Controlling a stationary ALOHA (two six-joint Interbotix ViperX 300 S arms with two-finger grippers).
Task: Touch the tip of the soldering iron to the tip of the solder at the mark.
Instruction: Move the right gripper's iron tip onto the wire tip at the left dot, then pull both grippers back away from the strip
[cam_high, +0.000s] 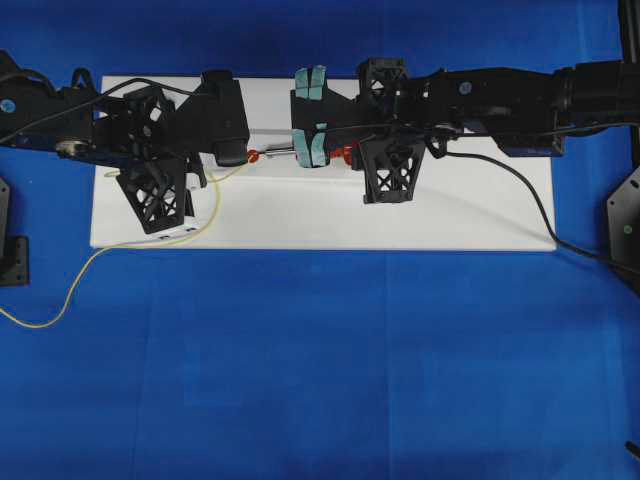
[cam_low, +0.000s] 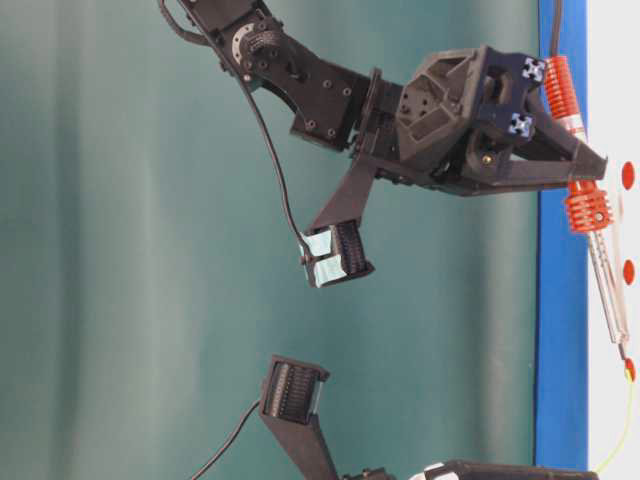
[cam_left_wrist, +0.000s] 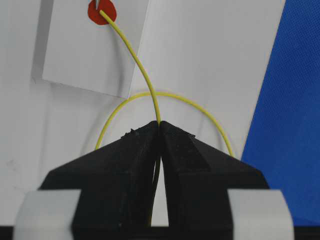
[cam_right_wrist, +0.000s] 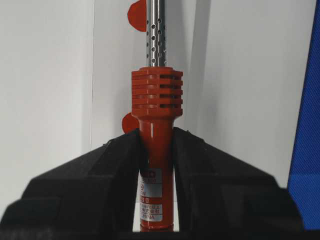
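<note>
Red-orange soldering iron (cam_right_wrist: 155, 150) clamped at its handle by the right tool (cam_right_wrist: 156, 145); left tool (cam_left_wrist: 159, 131) pinches the solder (cam_left_wrist: 136, 57).
Rigid iron suits a handle grip; limp wire needs holding near its end. Both tips meet at the red mark (cam_left_wrist: 102, 11) on the white surface (cam_high: 450, 215).

Both arms are matte black, built from boxy links joined by silver screws, with a round silver joint plate near the right arm's upper link (cam_low: 243, 42). Each wrist carries a black lattice-patterned camera bracket (cam_high: 156, 195), and thin black cables (cam_low: 268, 150) run along the links. The fingers (cam_low: 330, 257) are black, and the wrist cameras have ribbed housings, some wrapped in pale teal tape.
</note>
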